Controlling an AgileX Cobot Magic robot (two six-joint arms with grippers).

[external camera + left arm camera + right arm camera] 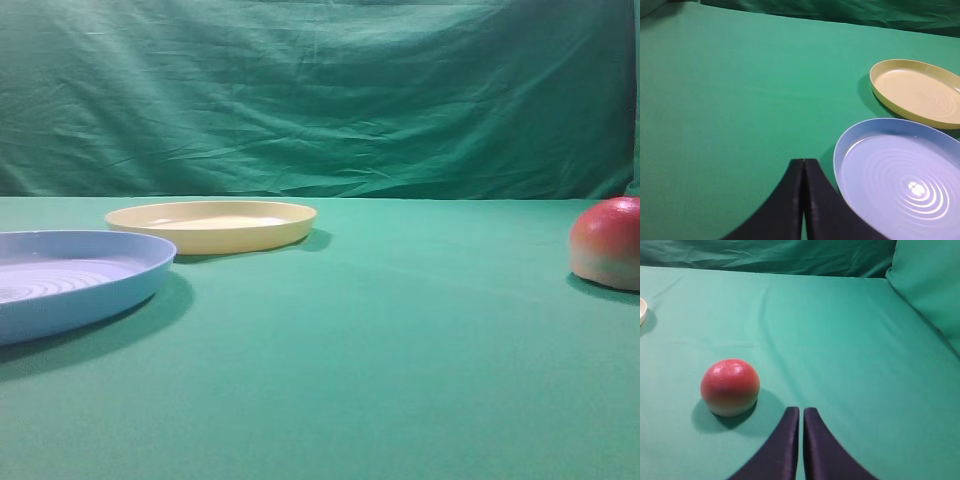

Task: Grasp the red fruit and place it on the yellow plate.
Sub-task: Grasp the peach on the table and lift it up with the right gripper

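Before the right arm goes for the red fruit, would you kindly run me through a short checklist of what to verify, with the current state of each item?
1. Small rounded red fruit with a pale cream base sits free on the green cloth, nothing touching it: ok.
2. Right gripper open wide enough for the grasp: not ok, its black fingers are shut together, beside the fruit.
3. Shallow round pale yellow plastic plate empty and ready: ok.
4. Light blue ridged plate apart from the yellow one: ok, a gap shows.
5. Left gripper clear of the yellow plate: ok, shut beside the blue plate.
6. Cloth between fruit and plate unobstructed: ok.
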